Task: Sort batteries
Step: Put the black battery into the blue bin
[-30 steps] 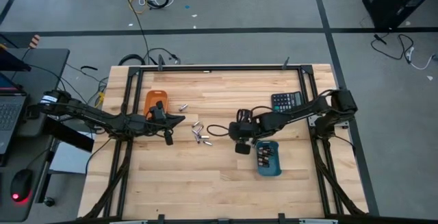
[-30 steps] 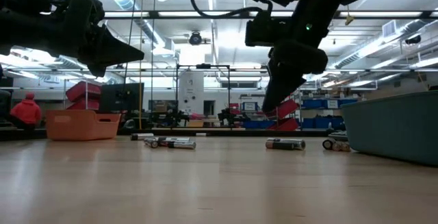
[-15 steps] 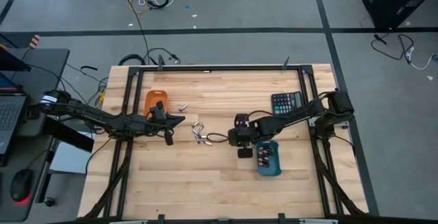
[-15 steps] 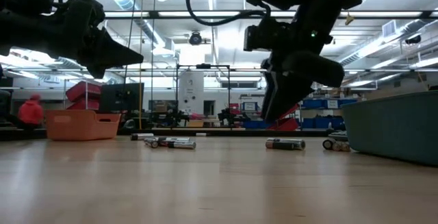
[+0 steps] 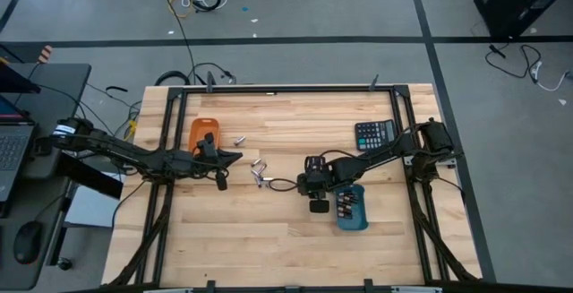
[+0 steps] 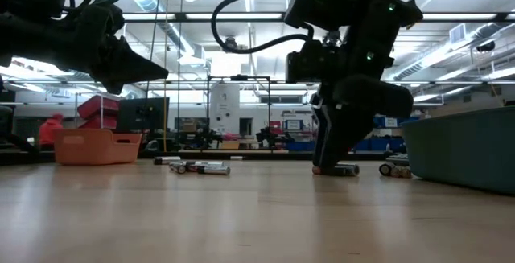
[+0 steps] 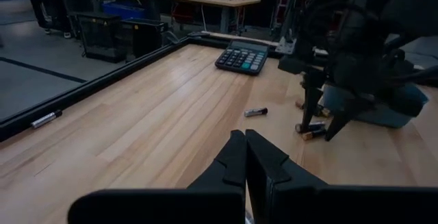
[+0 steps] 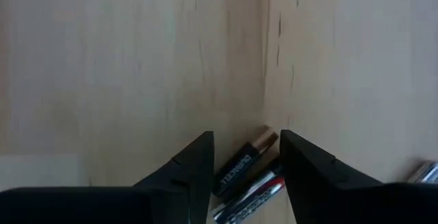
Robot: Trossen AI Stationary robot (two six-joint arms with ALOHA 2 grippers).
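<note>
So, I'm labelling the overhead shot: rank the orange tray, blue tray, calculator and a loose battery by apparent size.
1. Blue tray
2. Orange tray and calculator, too alike to separate
3. Loose battery, by far the smallest

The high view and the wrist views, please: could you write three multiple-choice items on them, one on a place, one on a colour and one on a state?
1. Where is the calculator?
A. Beside the orange tray
B. Near the right arm's side of the table
C. Inside the blue tray

2. What colour is the tray by the left gripper?
A. Orange
B. Green
C. White

3. How does the right gripper stand?
A. Shut on a battery
B. Open, fingers either side of the batteries
C. Inside the blue tray

Answers: 1 B, the high view shows it at the table's right edge; 2 A, it is plainly orange; 3 B, the right wrist view shows the fingers apart.
</note>
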